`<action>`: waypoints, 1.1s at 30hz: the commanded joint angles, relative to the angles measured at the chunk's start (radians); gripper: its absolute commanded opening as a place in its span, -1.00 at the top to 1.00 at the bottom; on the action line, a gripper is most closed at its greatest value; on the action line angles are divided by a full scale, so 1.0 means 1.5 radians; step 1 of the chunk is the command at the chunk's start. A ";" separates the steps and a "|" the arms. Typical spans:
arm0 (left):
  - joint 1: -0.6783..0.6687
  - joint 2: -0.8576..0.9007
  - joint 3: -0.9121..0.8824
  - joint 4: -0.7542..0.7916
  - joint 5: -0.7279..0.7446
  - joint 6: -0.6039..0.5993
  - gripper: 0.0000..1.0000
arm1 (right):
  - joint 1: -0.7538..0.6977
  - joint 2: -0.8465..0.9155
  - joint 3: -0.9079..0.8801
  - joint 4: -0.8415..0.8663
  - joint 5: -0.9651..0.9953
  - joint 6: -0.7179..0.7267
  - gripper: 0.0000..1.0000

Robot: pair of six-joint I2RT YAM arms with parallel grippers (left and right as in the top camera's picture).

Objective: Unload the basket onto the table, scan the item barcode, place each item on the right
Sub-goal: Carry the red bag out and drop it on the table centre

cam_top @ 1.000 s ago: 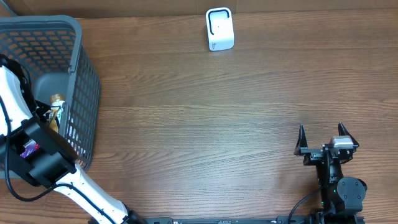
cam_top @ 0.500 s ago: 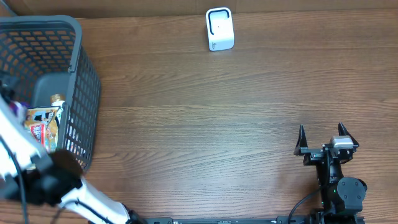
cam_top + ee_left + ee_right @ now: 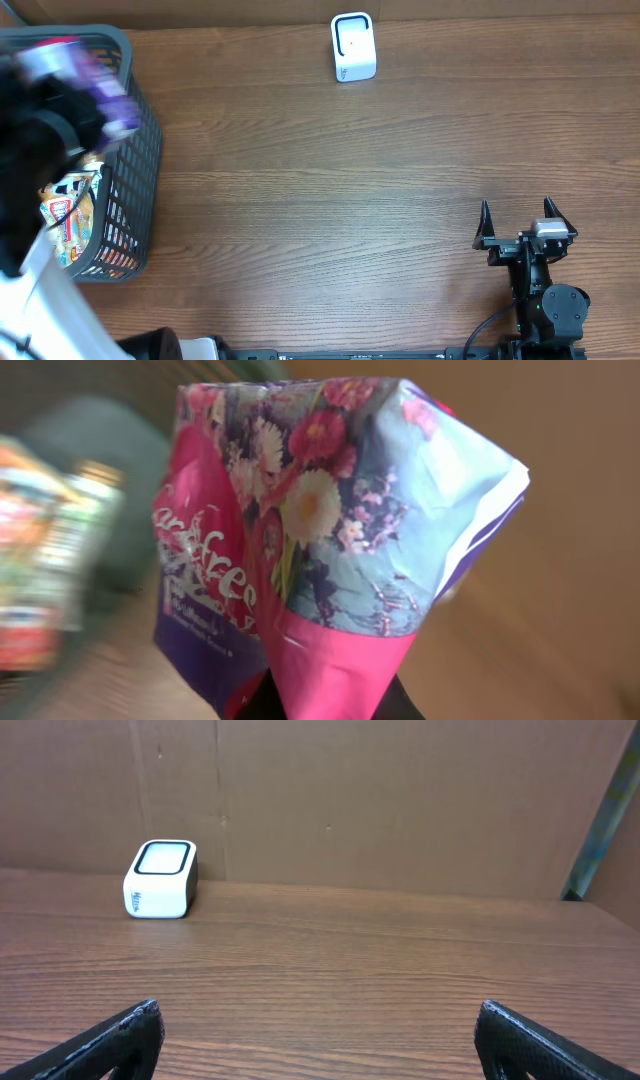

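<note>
**Overhead.** Floral packet [image 3: 100,82]: purple and pink, blurred, held in the air over the far part of the grey mesh basket [image 3: 145,150] at the table's left edge. It was carried by the left arm [image 3: 35,300], probably so it could travel to the reader. Snack packets [image 3: 65,215] lay inside the basket. The white barcode scanner [image 3: 352,47] stood at the far edge, well apart from the packet. Right gripper [image 3: 518,215]: parked near-right, fingers spread wide, nothing between them, apparently kept out of the way.

**Left wrist.** Left gripper [image 3: 330,705]: pressed together on the packet's lower pink seam. Pinching by the edge likely left the printed faces free to show. No barcode was visible on this face.

**Right wrist.** The scanner stood ahead on the bare wooden table [image 3: 350,980], window upward, with the open fingertips at the frame's lower corners.
</note>
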 commanded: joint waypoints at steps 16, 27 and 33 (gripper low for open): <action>-0.485 0.329 -0.170 -0.020 -0.239 -0.083 0.91 | 0.003 -0.006 -0.007 0.005 0.005 -0.001 -1.00; -0.487 0.437 -0.176 -0.020 -0.136 -0.030 0.41 | 0.003 -0.006 -0.007 0.005 0.005 -0.001 -1.00; -0.456 0.417 -0.087 -0.020 -0.067 0.069 -1.00 | 0.003 -0.006 -0.007 0.005 0.005 -0.001 -1.00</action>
